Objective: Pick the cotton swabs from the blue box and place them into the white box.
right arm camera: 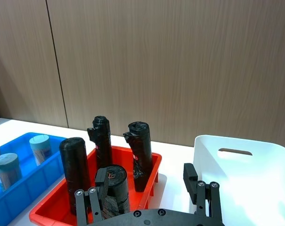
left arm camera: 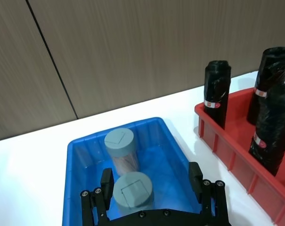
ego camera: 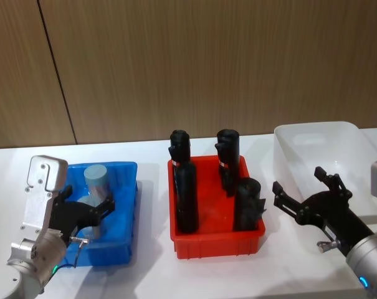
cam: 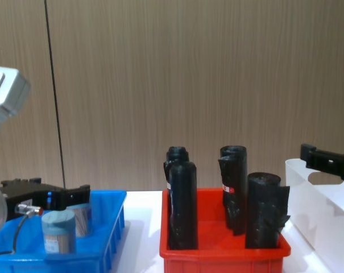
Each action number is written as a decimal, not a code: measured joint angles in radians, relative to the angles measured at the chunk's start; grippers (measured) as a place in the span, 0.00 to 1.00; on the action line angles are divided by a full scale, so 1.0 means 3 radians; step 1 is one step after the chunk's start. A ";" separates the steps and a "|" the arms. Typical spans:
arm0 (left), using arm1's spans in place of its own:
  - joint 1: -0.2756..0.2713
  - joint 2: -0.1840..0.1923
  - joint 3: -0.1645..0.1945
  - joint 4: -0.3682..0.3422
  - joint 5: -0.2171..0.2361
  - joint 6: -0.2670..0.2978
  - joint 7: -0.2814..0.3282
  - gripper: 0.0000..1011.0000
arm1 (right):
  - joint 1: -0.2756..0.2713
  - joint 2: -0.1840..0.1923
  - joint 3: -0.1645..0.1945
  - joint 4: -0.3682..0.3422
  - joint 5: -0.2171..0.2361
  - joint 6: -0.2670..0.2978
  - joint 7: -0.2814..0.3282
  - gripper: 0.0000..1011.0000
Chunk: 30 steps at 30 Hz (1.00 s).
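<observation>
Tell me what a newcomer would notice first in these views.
The red bin in the middle, holding four tall black rolls, grabs the eye. On the left, the open left gripper straddles the nearer of two cotton swab tubs in the blue box. On the right, the open right gripper hangs beside the white box.

Looks like a test room: white table (ego camera: 151,274), wood-panelled wall (ego camera: 207,62).
</observation>
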 joint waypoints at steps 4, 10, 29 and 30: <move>-0.0007 -0.0007 -0.0007 0.0044 -0.0001 0.0026 0.0013 0.99 | 0.0000 0.0000 0.0000 0.0000 0.0000 0.0000 0.0000 0.99; -0.0041 -0.0029 -0.0017 0.0150 0.0007 0.0050 0.0013 0.99 | 0.0000 0.0000 0.0000 0.0000 0.0000 0.0000 0.0000 0.99; -0.0263 -0.0145 -0.0043 0.0622 0.0077 0.0005 -0.0152 0.99 | 0.0000 0.0000 0.0000 0.0000 0.0000 0.0000 0.0000 0.99; -0.0275 -0.0151 -0.0044 0.0648 0.0080 0.0000 -0.0160 0.99 | 0.0000 0.0000 0.0000 0.0000 0.0000 0.0000 0.0000 0.99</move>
